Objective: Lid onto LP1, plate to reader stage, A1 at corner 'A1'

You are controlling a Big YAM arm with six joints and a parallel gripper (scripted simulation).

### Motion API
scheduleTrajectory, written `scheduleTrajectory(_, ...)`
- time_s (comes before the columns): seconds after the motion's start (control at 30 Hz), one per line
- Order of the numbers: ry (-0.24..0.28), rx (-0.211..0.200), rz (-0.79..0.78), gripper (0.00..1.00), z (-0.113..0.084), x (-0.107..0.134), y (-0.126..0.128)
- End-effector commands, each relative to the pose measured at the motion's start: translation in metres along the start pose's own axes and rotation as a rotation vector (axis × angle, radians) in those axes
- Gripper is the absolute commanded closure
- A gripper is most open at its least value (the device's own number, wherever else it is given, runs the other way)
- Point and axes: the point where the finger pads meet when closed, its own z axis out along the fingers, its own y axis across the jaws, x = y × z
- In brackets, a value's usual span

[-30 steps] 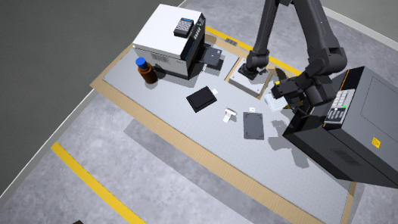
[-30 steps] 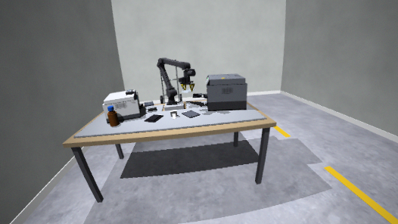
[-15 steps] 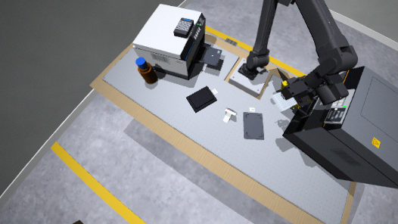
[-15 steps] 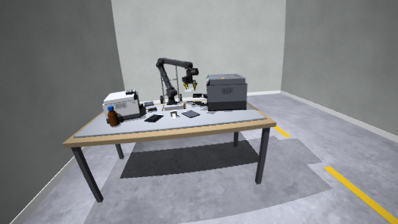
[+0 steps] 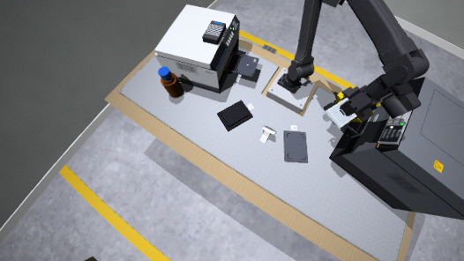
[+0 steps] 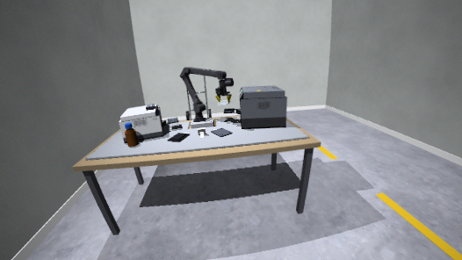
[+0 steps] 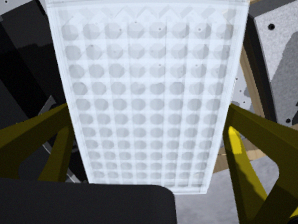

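One plate held aloft

Seen from above, clockwise about the arm's base [image 5: 296,105] [image 6: 197,126]: brown bottle [image 5: 174,89] [image 6: 131,137] at nine, white machine [image 5: 191,40] [image 6: 140,115] at ten, black pad [image 5: 235,115] [image 6: 178,137] at eight, grey pad [image 5: 295,146] [image 6: 221,132] at six; the gripper [image 5: 348,109] [image 6: 223,101] [image 7: 148,111] grasps the plate [image 5: 340,114] [image 6: 223,103] [image 7: 148,100] at four, off the bench [image 5: 265,194] [image 6: 206,155]

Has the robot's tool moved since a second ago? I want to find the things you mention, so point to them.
Yes. In the top view, the tool [image 5: 344,111] [image 6: 223,100] [image 7: 148,111] has moved closer to the dark machine [image 5: 434,121] [image 6: 263,111].
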Motion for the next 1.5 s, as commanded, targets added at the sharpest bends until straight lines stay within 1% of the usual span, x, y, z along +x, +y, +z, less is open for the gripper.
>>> scheduleTrajectory(0.0, -0.001, -0.023, -0.043, 0.14, -0.016, 0.004, 0.013)
scheduleTrajectory(0.13, 0.003, -0.024, -0.107, 0.14, -0.018, 0.019, 0.016)
scheduleTrajectory(0.23, 0.002, -0.028, -0.081, 0.14, -0.021, 0.028, 0.019)
scheduleTrajectory(0.3, -0.001, -0.027, -0.094, 0.14, -0.021, 0.031, 0.020)
scheduleTrajectory(0.43, 0.002, -0.021, -0.136, 0.14, -0.022, 0.042, 0.021)
scheduleTrajectory(0.5, 0.002, -0.021, -0.136, 0.14, -0.022, 0.042, 0.021)
scheduleTrajectory(0.6, 0.006, -0.005, -0.152, 0.14, -0.017, 0.049, 0.017)
scheduleTrajectory(0.67, 0.007, -0.011, -0.145, 0.14, -0.019, 0.057, 0.017)
scheduleTrajectory(0.83, 0.008, -0.026, -0.224, 0.14, -0.026, 0.072, 0.017)
scheduleTrajectory(1.0, 0.010, -0.027, -0.290, 0.14, -0.029, 0.086, 0.017)
scheduleTrajectory(1.07, 0.010, -0.027, -0.290, 0.14, -0.029, 0.086, 0.017)
scheduleTrajectory(1.17, 0.011, -0.009, -0.321, 0.14, -0.024, 0.091, 0.012)
scheduleTrajectory(1.3, 0.014, -0.005, -0.383, 0.14, -0.025, 0.106, 0.012)
scheduleTrajectory(1.4, 0.010, -0.010, -0.355, 0.14, -0.026, 0.113, 0.013)
scheduleTrajectory(1.47, 0.003, -0.019, -0.331, 0.14, -0.025, 0.108, 0.016)
